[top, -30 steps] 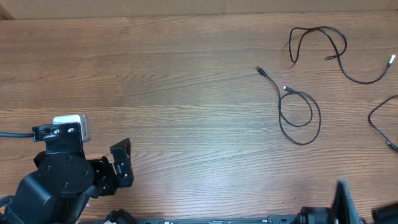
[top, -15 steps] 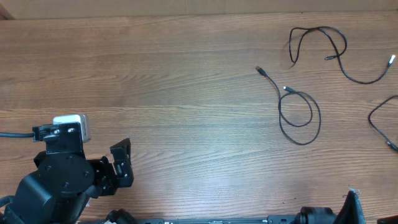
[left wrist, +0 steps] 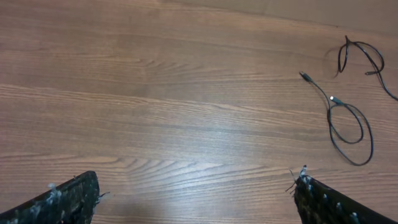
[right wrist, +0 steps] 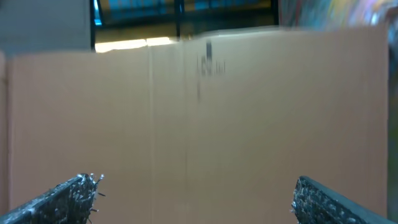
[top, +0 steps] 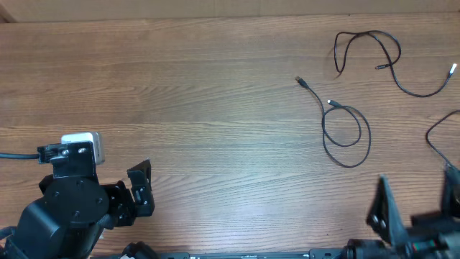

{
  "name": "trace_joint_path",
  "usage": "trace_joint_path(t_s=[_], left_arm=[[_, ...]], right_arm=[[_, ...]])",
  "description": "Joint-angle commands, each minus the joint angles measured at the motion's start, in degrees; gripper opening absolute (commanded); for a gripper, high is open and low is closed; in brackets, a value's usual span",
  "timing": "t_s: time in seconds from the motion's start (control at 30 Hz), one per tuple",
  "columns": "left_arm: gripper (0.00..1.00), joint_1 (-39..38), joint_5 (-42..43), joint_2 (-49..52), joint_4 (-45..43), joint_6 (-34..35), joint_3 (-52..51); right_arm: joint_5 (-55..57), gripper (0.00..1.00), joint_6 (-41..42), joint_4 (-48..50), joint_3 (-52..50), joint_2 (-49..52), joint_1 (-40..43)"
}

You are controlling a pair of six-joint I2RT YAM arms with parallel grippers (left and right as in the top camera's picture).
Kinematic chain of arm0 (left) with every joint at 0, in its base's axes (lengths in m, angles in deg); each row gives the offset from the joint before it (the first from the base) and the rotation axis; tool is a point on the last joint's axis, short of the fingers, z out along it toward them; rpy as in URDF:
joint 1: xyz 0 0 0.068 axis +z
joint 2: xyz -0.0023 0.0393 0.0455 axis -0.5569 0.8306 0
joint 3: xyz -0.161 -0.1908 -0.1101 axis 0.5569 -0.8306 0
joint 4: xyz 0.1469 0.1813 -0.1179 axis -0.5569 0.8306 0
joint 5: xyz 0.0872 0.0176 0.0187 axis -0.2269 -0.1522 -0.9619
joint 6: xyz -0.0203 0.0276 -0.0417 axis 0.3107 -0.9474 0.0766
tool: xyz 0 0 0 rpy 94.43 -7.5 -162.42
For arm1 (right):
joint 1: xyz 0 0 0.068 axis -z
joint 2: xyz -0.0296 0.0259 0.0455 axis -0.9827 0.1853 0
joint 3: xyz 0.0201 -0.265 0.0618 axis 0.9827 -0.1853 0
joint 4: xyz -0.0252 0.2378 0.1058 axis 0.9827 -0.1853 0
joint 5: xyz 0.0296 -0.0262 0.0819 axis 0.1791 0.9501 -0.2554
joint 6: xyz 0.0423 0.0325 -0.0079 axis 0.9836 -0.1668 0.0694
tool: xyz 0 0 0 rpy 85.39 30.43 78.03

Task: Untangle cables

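L gripper (top: 140,191) near-left: jaws fully apart, empty. R gripper (top: 417,203) near-right: jaws wide, empty. We judge it nearer: thin black looped cord (top: 369,140) lies ahead, slightly left of it, long axis slanting away to far-left. Beyond, second thin black cord (top: 374,32) at far right; third cord (top: 429,137) at right edge. All lie apart. L wrist view shows two cords; R wrist view only blurred tan board (right wrist: 249,124).

Three cords on the right half of the table (top: 215,108), looped cable (top: 323,133) nearest the middle, second cable (top: 399,54) behind it by the far edge, third cable (top: 429,137) at the right edge, seemingly apart from both, left gripper (top: 141,188) near-left, right gripper (top: 418,205) near-right.
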Motion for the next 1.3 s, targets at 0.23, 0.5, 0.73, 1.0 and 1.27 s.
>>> trace_joint_path(t_s=[0.23, 0.5, 0.73, 1.0, 1.27], left_arm=[[1.00, 0.11, 0.11, 0.07, 0.09, 1.18, -0.15], [1.00, 0.11, 0.11, 0.07, 0.07, 1.18, -0.15], [0.99, 0.11, 0.11, 0.07, 0.07, 1.18, -0.15], [0.99, 0.11, 0.11, 0.07, 0.07, 1.18, -0.15], [1.00, 0.11, 0.11, 0.07, 0.07, 1.16, -0.15]], right_arm=[[0.94, 1.00, 3.32, 8.79, -17.42, -0.44, 0.11], [0.96, 1.00, 4.76, 19.61, -29.14, -0.44, 0.11], [1.03, 1.00, 4.74, 20.59, -35.34, -0.44, 0.11], [2.01, 1.00, 4.74, 24.30, -40.00, -0.44, 0.11], [5.90, 1.00, 4.79, 22.45, -42.23, -0.44, 0.11]])
